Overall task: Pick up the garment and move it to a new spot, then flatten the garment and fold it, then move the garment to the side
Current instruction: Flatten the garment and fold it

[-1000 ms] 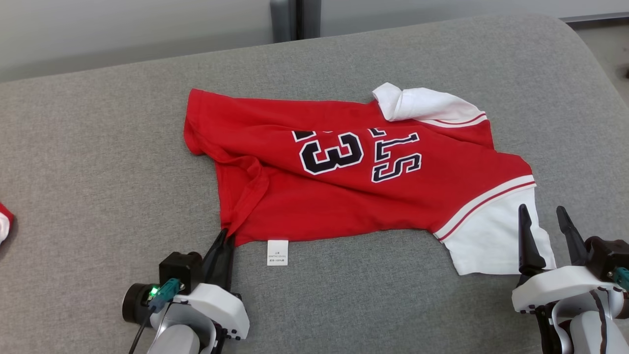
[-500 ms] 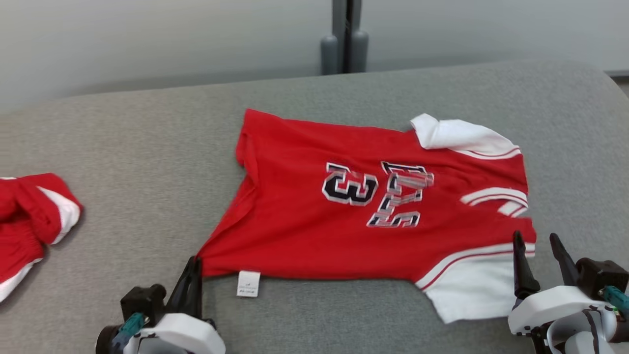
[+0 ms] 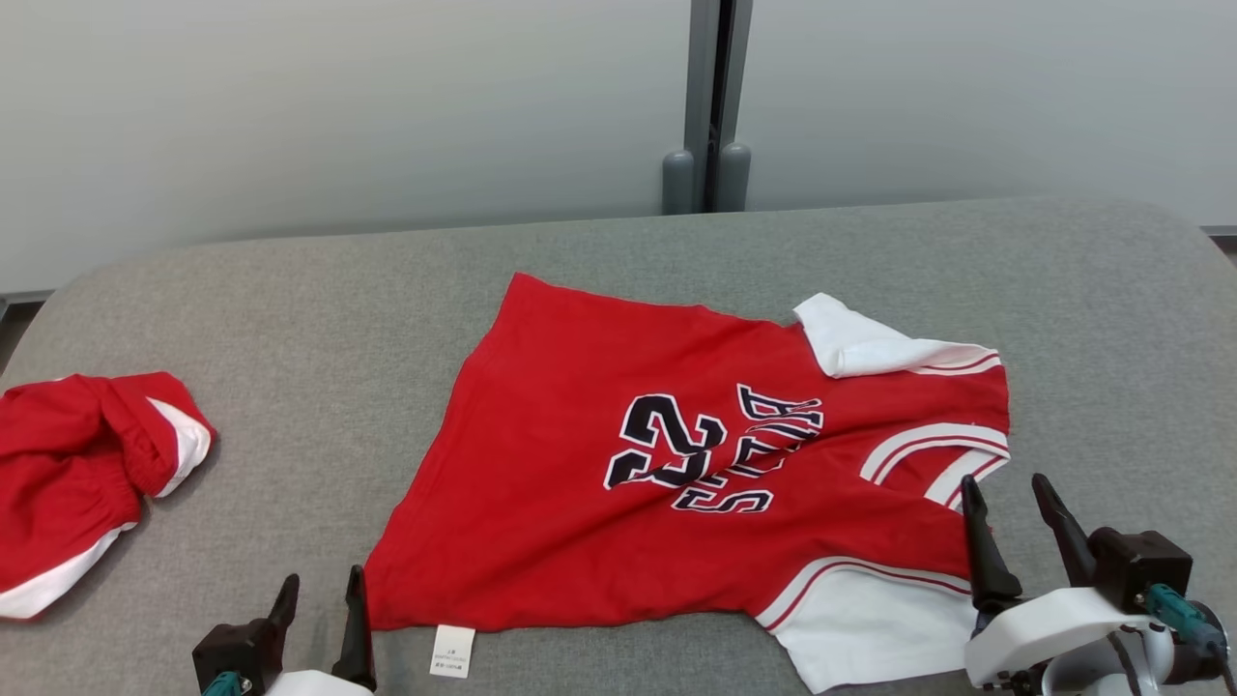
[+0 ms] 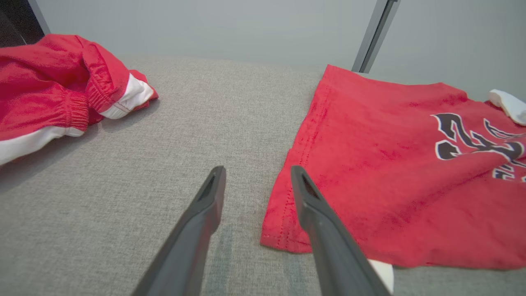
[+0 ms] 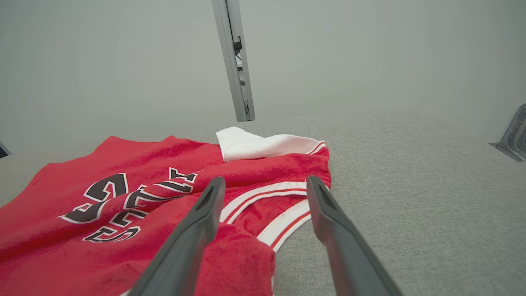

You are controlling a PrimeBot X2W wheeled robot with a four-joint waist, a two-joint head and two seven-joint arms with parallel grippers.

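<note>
While the red jersey [image 3: 676, 483] lies spread but creased mid-frame on the desk [image 3: 290, 290], flattening looks unfinished and folding not begun; left tool [image 3: 323, 577] and right tool [image 3: 1003, 480] stand spread, empty, at its lower corners.

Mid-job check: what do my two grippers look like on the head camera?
The left gripper and right gripper each have two long, dark, tapering fingers mounted on a rounded white shell. A black block sits beside each set of fingers, with a teal connector plugged into it.
</note>
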